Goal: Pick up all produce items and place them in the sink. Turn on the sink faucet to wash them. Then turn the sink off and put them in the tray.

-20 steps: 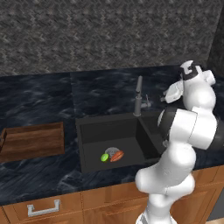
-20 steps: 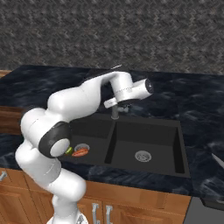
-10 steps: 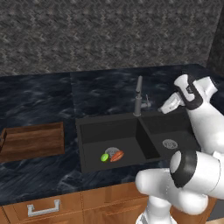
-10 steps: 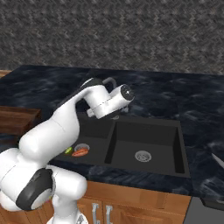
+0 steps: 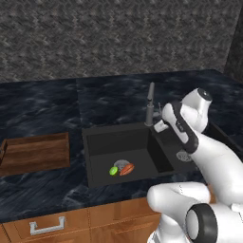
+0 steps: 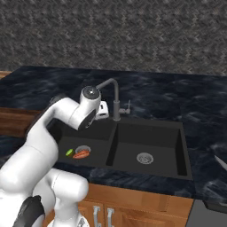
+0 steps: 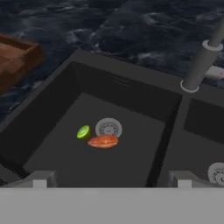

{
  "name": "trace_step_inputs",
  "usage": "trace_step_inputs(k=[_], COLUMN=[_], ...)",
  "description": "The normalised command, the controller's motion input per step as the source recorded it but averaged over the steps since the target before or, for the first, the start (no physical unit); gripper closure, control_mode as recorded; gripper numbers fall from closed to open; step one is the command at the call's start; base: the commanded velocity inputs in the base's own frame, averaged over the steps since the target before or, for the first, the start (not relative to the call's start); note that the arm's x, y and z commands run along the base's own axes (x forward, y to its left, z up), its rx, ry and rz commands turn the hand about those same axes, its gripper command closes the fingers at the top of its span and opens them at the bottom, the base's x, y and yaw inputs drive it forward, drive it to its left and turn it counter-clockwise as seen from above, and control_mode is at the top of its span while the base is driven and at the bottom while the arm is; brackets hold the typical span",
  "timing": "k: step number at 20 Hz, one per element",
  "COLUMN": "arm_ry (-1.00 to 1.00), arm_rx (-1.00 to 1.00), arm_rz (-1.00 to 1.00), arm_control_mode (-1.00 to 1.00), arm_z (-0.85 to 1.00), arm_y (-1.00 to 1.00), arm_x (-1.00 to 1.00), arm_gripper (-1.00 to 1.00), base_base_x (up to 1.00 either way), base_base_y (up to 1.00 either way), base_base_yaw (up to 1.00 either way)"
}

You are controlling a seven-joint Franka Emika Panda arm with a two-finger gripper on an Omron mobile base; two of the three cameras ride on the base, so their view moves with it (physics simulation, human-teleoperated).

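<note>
2 produce items sitting in the left basin of the sink (image 7: 131, 74), centre of hand view: 1 orange-red carrot (image 7: 103, 141) touching the drain, 1 lime (image 7: 83, 132) just left of it. 2 basins, 2 drains. 1 faucet (image 7: 201, 65) standing upper right. 1 tray (image 7: 15, 57) lying upper left. Gripper (image 7: 111, 179) hanging empty above the basin, fingers spread wide

Dark marbled stone counter (image 5: 47, 109) over wooden cabinets (image 5: 95, 220). Matte black double-basin sink (image 5: 97, 137) set in, slim grey metal faucet (image 5: 150, 104) behind divider, shallow brown wooden tray (image 5: 33, 152) left of sink.
</note>
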Motion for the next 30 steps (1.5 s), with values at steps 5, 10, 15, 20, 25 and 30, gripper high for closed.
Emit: trace_step_inputs(k=[5,10,15,20,25,30], arm_ry=[0.2,0.23,0.15,0.05,0.02,0.0], arm_rx=[-0.06,-0.05,-0.01,0.0,0.0,0.0], arm_rz=[-0.29,-0.28,-0.14,-0.07,-0.2,-0.25], arm_control_mode=[-1.0,-1.0,-1.0,-1.0,-1.0,-1.0], arm_z=[-0.28,-0.25,-0.22,-0.3,-0.32,-0.28], arm_y=[0.61,0.55,0.2,0.11,0.15,0.0], arm_x=[-0.16,-0.12,-0.12,-0.03,0.03,0.12], arm_gripper=[-1.0,-1.0,-1.0,-1.0,-1.0,-1.0], base_base_x=[0.0,0.0,0.0,0.0,0.0,0.0], base_base_y=[0.0,0.0,0.0,0.0,0.0,0.0], base_base_yaw=[0.0,0.0,0.0,0.0,0.0,0.0])
